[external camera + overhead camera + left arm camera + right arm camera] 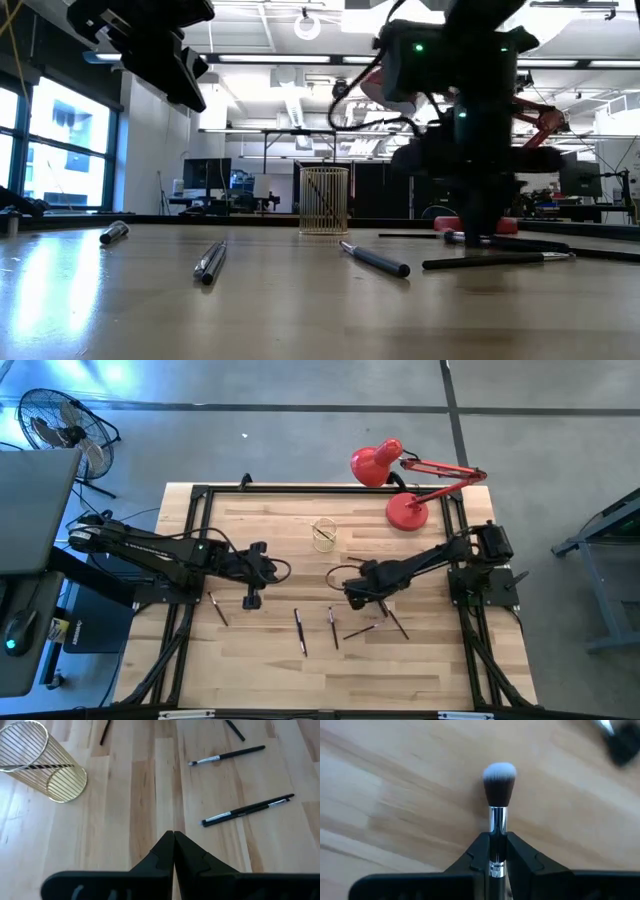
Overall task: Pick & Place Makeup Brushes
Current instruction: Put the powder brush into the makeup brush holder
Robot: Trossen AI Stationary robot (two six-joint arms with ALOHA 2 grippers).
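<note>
Several dark makeup brushes lie flat on the wooden table: one (217,608) near the left side, two (300,632) (333,628) in the middle, and more (360,630) (396,621) by my right gripper. My right gripper (352,598) is low over the table, shut on a brush (498,795) with a silver ferrule and a white-tipped bristle head. My left gripper (173,837) hangs shut and empty above the table's left half (268,568). A gold wire cup (324,535) stands upright at the far middle, with something dark lying across its inside (35,766). My right gripper pinches the brush between its two fingers at the lower end of the silver ferrule (497,851), where the handle begins. The fingers lie along the brush, and its bristle head (499,775) sticks out ahead of the fingertips. The handle behind the hold shows, running back between the fingers.
A red desk lamp (405,485) stands at the table's far right corner, behind the right arm. Black frame rails (190,560) run along the table's sides. Two brushes (227,756) (247,811) lie ahead of the left gripper, with bare wood between it and the cup (42,762).
</note>
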